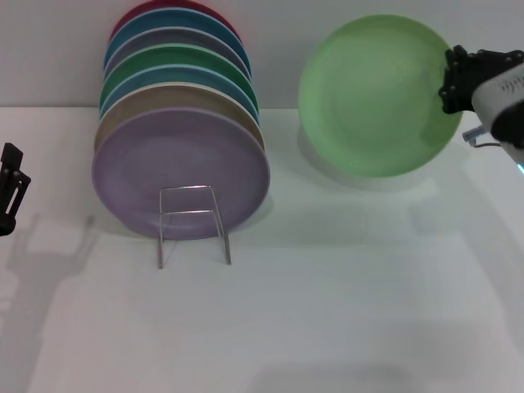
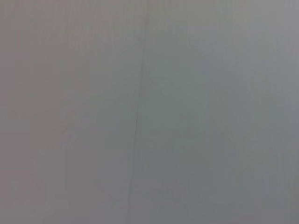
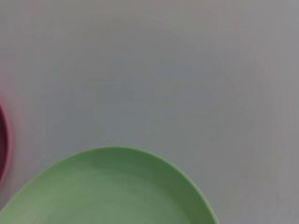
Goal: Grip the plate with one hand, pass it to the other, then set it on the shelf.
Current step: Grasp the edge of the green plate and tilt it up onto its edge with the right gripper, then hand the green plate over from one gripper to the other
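1. Plate [image 1: 372,94] is hanging tilted above the white table [image 1: 344,311], face toward the head camera, off to the right of the stacked plates [image 1: 176,123]; the shadow under it suggests it is clear of the surface.
2. Right gripper [image 1: 450,82] is clamping the plate's right rim, closed on its edge. The right wrist view is showing only the green rim [image 3: 140,154] and a sliver of the red plate [image 3: 2,140].
3. Left gripper [image 1: 10,184] is waiting low at the far left edge of the table, well apart from the plate. I cannot tell how its fingers are set; the left wrist view is showing nothing but blank surface.
4. Judgement: the handover is not yet happening. Doing it well is meaning bringing the plate toward the middle, free rim facing the left arm, and keeping the right grip firm until the left one is closing.
5. Shelf [image 1: 192,223] is standing in front of the lilac plate [image 1: 180,172]; carrying the plate above the stack is avoiding a knock.
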